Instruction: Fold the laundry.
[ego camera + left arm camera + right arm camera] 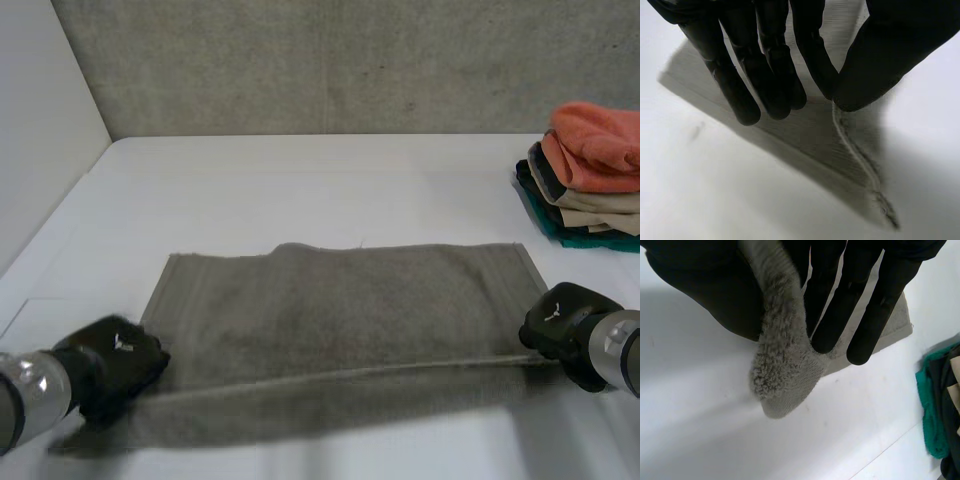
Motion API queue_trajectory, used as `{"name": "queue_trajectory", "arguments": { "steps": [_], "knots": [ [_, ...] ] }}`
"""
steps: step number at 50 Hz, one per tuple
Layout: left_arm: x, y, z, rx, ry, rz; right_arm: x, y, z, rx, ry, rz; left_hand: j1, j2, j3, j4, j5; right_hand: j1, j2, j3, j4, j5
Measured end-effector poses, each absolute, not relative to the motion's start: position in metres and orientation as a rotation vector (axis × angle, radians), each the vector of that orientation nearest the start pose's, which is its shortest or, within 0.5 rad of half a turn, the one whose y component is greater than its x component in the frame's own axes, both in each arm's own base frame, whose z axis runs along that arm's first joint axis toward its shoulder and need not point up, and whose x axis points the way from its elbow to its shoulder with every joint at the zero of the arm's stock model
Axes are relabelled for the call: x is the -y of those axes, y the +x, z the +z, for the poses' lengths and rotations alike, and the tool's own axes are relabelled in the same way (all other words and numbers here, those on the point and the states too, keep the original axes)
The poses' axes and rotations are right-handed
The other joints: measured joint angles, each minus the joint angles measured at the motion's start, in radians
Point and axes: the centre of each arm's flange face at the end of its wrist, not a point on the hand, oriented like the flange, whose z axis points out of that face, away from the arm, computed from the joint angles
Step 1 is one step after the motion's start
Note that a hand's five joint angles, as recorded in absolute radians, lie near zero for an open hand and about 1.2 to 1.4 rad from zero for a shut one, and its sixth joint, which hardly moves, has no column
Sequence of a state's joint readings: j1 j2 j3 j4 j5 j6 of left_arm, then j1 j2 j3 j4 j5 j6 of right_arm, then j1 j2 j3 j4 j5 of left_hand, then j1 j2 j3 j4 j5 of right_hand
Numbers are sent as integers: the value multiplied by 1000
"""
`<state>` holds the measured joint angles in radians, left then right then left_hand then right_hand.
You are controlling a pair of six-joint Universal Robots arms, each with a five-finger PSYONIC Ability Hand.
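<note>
Though mostly flat on the white table [300,180], looks like a fuzzy grey terry towel [350,310], rectangular, long side running left to right. Pinched at the near left corner between thumb and fingers of the left hand [115,365], likewise at the near right corner by the right hand [565,325].

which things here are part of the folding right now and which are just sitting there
In the job:
grey towel
left hand, pinching its near left corner
right hand, pinching its near right corner

Lying about:
stack of folded cloths, far right on the table
</note>
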<state>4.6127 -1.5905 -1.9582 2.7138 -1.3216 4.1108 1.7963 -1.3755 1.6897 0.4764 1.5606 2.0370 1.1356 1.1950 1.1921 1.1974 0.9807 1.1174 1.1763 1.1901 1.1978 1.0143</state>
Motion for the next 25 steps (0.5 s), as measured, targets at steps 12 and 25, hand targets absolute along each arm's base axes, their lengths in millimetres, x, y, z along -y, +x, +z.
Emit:
{"name": "queue_trajectory", "arguments": {
  "steps": [12, 25],
  "knots": [
    [279, -223, 171, -2182, 1423, -1590, 285, 199, 170, -2566, -1767, -1643, 0, 0, 0, 0, 0, 0, 0, 0, 0, 0],
    [354, -255, 147, -2002, 1217, -1757, 363, 221, 152, -2407, -1628, -2126, 0, 0, 0, 0, 0, 0, -5, -6, -4, -4]
  ]
}}
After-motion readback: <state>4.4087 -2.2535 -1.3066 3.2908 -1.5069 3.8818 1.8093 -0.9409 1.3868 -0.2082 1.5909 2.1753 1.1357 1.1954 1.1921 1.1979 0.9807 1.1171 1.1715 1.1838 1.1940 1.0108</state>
